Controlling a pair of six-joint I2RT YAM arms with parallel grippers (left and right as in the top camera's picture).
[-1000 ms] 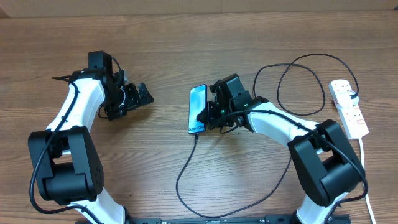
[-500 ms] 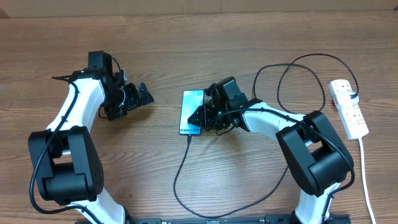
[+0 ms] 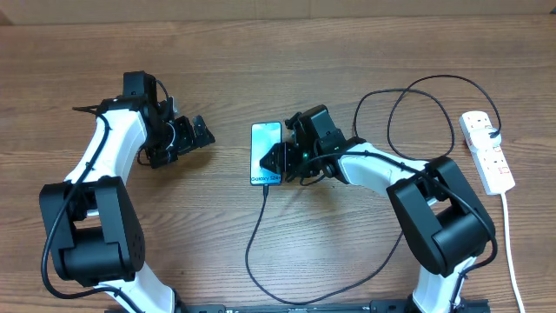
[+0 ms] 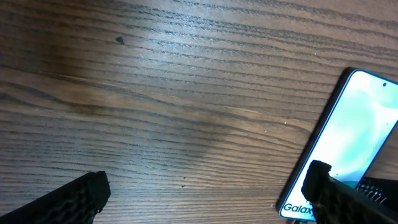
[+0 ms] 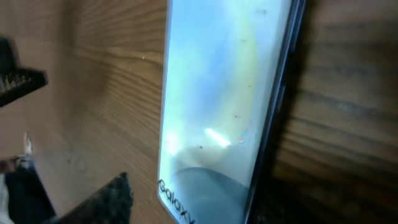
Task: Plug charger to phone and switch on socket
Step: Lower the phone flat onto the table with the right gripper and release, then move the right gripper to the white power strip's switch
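The phone [image 3: 266, 153] lies flat on the table, its blue screen up and the "Galaxy" text at its near end. My right gripper [image 3: 278, 163] is low at the phone's right edge, open. In the right wrist view its jaws straddle the phone [image 5: 224, 106], and the left finger [image 5: 102, 199] stands apart from the phone's edge. The charger [image 3: 248, 248], a thin black cable, meets the phone's near end and loops round to the socket [image 3: 487, 153] at the far right. My left gripper [image 3: 201, 133] hangs open and empty left of the phone [image 4: 348, 143].
The charger's loops cross the table near the front edge and behind my right arm. A thick white cord [image 3: 511, 252] runs from the socket toward the front right. Bare wood lies between my left gripper and the phone.
The phone still has its screen up. My right gripper has opened and let it go. The left arm has not moved.
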